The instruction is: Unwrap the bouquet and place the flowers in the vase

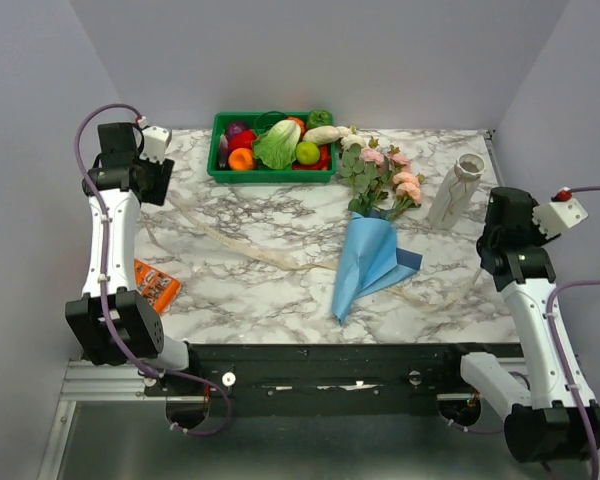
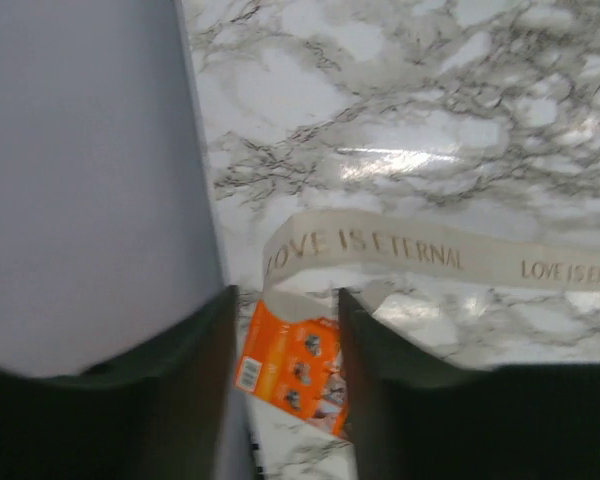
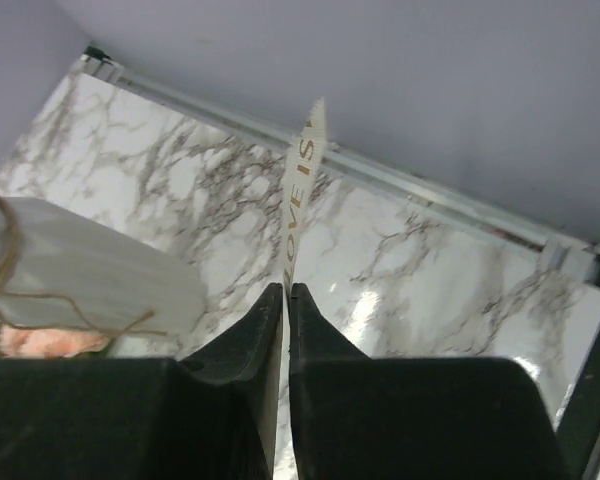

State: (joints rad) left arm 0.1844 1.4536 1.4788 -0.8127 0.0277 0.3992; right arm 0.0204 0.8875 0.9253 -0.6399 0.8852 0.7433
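Nearest, arm bases (image 1: 115,325) sit at the bottom edge. On the surface (image 1: 280,290) the bouquet (image 1: 375,225) lies in its blue paper cone (image 1: 365,265), flowers (image 1: 380,170) toward a green crate (image 1: 270,145), the vase (image 1: 455,195) just right of them, an orange packet (image 1: 155,285) far left.

Left wrist: left hand (image 2: 286,295) open, fingers apart above that packet; the ribbon (image 2: 410,255) beyond reads "LOVE IS ETERNAL".

Right wrist: right hand (image 3: 286,288) pinches the ribbon, "LOVE IS" legible.
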